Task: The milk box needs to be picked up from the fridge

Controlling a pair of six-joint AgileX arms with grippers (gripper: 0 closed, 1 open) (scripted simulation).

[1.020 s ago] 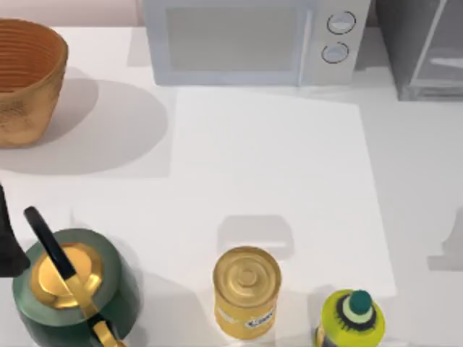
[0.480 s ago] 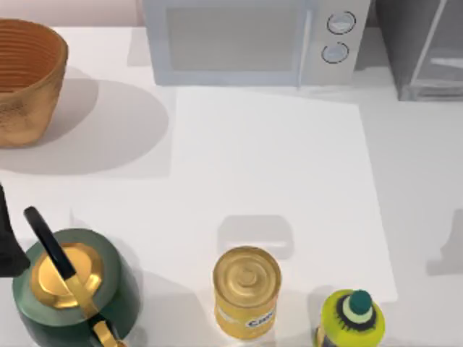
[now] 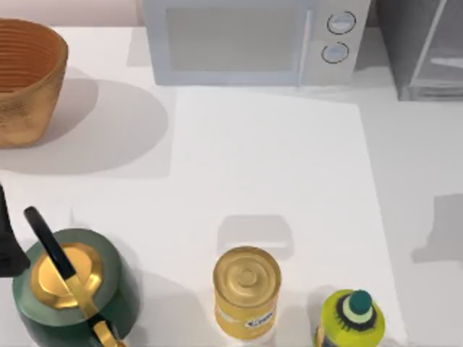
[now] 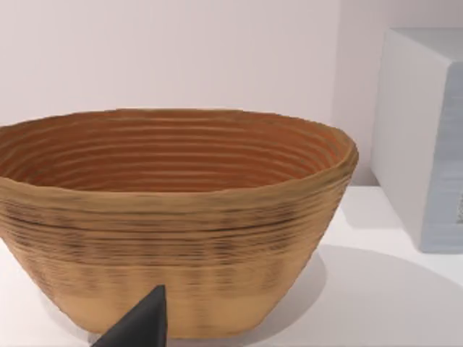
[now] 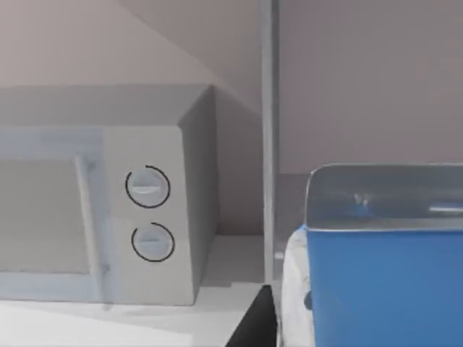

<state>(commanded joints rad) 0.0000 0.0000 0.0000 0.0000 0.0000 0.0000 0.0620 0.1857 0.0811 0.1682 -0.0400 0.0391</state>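
Your right wrist camera has the milk box (image 5: 383, 260) right up against it: a blue carton with a pale folded top edge, sitting immediately in front of the right gripper, with one dark finger (image 5: 255, 322) just beside its white side panel. You cannot tell from this whether the jaws are closed on the carton or only alongside it. Beyond the carton, a pale silver frame bar of the fridge (image 5: 269, 137) runs upright, and to the left of that bar stands the white microwave (image 5: 108, 195) with its two round knobs. In the top view the fridge (image 3: 423, 47) sits at the far right corner of the table (image 3: 268, 166), beside the microwave (image 3: 253, 40). Your left arm stays at the table's left edge (image 3: 6, 242), next to the green kettle (image 3: 72, 289) with its gold lid; one dark fingertip (image 4: 141, 325) of it points toward the woven basket (image 4: 173, 217) close ahead, and you cannot tell how those jaws stand. A yellow can (image 3: 247, 291) and a yellow-green bottle (image 3: 351, 318) stand near the front edge.
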